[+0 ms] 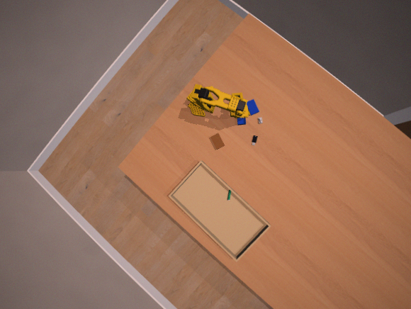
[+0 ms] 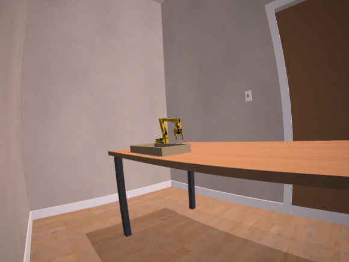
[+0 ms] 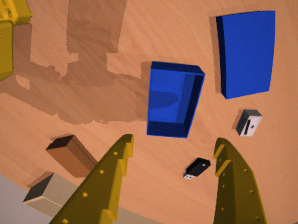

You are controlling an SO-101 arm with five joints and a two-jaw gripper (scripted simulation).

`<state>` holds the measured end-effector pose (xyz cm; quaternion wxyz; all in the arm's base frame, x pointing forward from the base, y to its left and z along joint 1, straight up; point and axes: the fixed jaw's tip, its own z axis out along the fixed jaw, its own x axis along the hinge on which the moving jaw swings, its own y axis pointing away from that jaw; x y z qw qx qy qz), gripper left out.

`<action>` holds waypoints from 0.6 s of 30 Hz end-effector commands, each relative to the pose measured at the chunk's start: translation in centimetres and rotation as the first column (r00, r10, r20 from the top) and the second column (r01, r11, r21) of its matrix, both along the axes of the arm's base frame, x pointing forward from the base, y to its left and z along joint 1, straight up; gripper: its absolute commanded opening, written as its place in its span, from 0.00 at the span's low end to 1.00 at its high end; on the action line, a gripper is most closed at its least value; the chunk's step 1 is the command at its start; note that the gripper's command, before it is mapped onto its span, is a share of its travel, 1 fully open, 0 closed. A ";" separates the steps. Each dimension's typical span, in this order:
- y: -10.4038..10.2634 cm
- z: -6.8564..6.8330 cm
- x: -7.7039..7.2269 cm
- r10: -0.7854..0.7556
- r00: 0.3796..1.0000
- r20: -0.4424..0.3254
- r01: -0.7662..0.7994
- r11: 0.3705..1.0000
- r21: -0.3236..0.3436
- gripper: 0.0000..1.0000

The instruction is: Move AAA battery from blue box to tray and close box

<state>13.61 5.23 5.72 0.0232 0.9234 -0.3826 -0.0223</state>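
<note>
While lying in tray (image 1: pixel 184 209), AAA battery (image 1: pixel 229 194) green, slim.

We are seeing a small brown box (image 1: pixel 217 141) sitting closed on the wooden table (image 1: pixel 319 184), and we are also catching it low at the left of the wrist view. A small black item with a pale end (image 1: pixel 254 139) is lying well to the right of that box, and a tiny grey-and-white piece (image 1: pixel 260 120) is resting just above it. Dark metal legs (image 2: pixel 123 195) are holding the table over a parquet floor (image 2: pixel 186 234), and a wall switch (image 2: pixel 248 95) is showing beside a brown door (image 2: pixel 319 75).
</note>
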 end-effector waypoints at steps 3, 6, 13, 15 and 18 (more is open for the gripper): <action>0.4 0.9 0.6 -0.001 0.998 0.059 -0.001 1.000 0.026 0.29; 0.4 0.9 0.6 -0.001 0.998 0.059 -0.001 1.000 0.026 0.29; 0.4 1.0 0.6 -0.001 0.998 0.059 -0.001 1.000 0.026 0.29; 0.5 1.1 0.7 -0.001 0.998 0.059 -0.001 1.000 0.026 0.29; 0.5 1.4 0.9 -0.001 0.998 0.059 -0.001 1.000 0.026 0.29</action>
